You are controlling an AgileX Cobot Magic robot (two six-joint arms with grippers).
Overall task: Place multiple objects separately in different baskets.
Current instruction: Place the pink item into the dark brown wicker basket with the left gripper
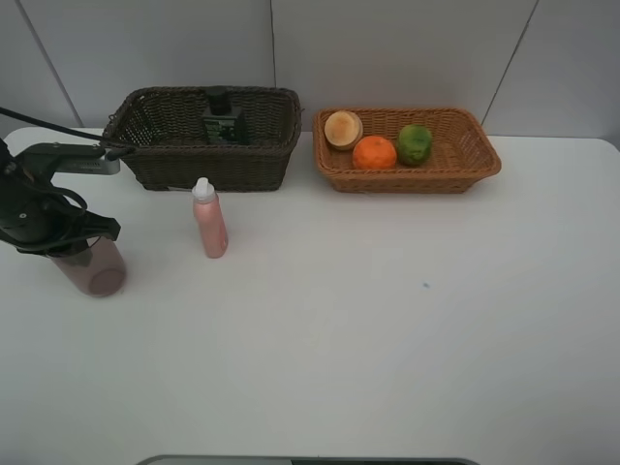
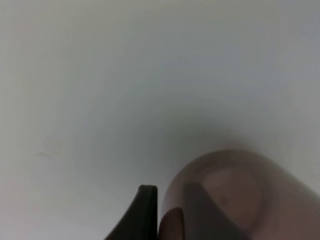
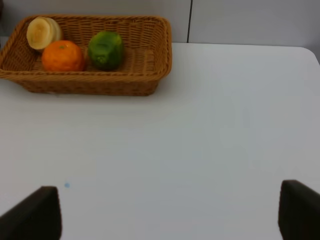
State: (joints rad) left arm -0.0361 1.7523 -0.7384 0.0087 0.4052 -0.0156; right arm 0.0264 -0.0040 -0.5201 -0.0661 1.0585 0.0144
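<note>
A translucent mauve cup (image 1: 94, 269) (image 2: 240, 195) stands at the table's left edge. My left gripper (image 1: 79, 242) (image 2: 167, 210) is shut on its rim, one finger outside the wall and one inside. A pink bottle (image 1: 208, 219) with a white cap stands upright in front of the dark brown basket (image 1: 213, 170), which holds a dark green bottle (image 1: 224, 121). The tan basket (image 1: 407, 179) (image 3: 90, 85) holds an orange (image 1: 374, 153) (image 3: 62, 55), a green fruit (image 1: 415, 143) (image 3: 105, 49) and a pale peach-like fruit (image 1: 343, 129) (image 3: 42, 32). My right gripper (image 3: 170, 210) is open and empty, hidden from the exterior high view.
The white table (image 1: 387, 320) meets a grey wall just behind both baskets. A small blue speck (image 1: 425, 285) marks the tabletop right of centre.
</note>
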